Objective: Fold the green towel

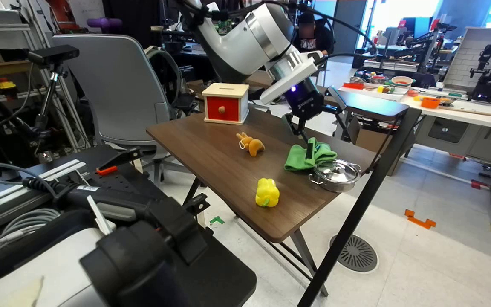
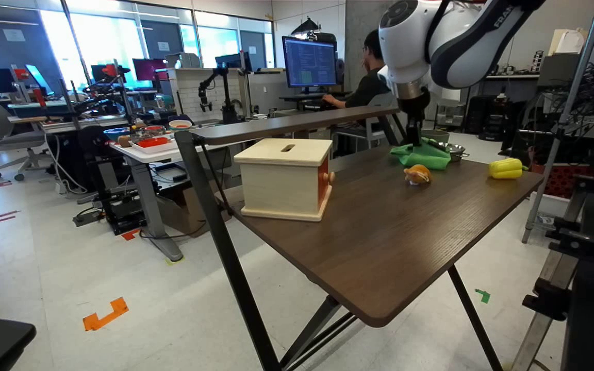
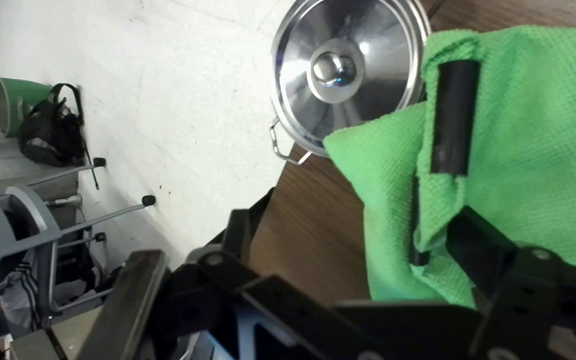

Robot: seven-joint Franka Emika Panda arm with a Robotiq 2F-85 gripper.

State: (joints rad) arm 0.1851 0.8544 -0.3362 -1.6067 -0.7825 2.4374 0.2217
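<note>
We see the claw (image 1: 327, 138) (spread wide) close to the green towel (image 3: 523, 145), the lidded pot (image 3: 350, 75) just beside the towel

In an exterior view, the gripper (image 1: 325, 137) hangs at the towel (image 1: 300, 158), its fingers spread; whether they touch it is unclear. The towel lies rumpled on the table (image 1: 211, 149), a black strip (image 1: 310, 149) on it, right beside a lidded pot (image 1: 336, 175). A yellow pepper (image 1: 267, 192) lies nearer the camera, an orange toy (image 1: 255, 146) farther back, and a red-drawered box (image 1: 224, 111) stands near the far edge.
</note>
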